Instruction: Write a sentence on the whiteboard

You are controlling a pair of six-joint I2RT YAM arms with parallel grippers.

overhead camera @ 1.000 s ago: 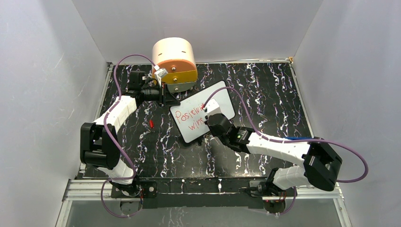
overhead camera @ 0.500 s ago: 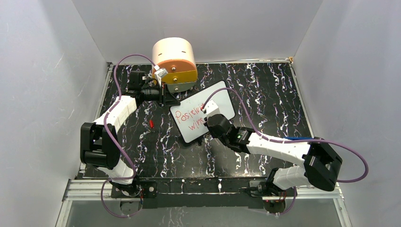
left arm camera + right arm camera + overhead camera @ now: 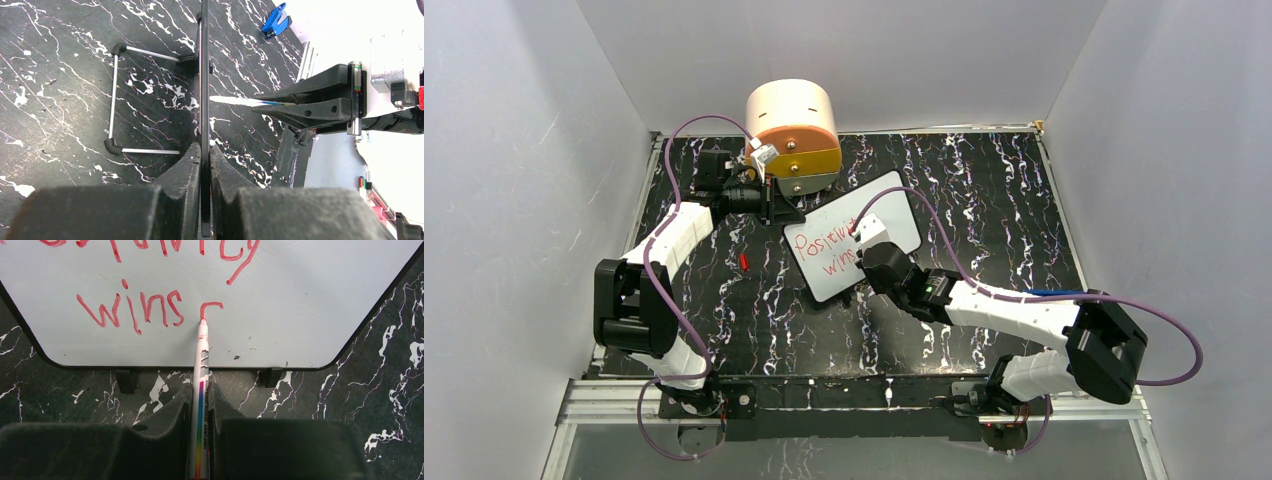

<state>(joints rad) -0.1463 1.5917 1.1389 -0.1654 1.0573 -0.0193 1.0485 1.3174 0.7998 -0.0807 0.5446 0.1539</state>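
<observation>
Top: whiteboard (image 3: 896, 215) stood propped mid-table near drawer unit (image 3: 794, 135) | Left wrist: left gripper (image 3: 205, 148) pinched its edge, evidently steadying it | Right wrist: right gripper (image 3: 200, 392) clamped marker (image 3: 201, 347), tip on board after "wins"; sentence (image 3: 132, 310) unfinished.

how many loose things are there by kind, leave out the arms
whiteboard: 1
marker: 1
round drawer unit: 1
small red piece: 1
blue clip: 1
total: 5
</observation>
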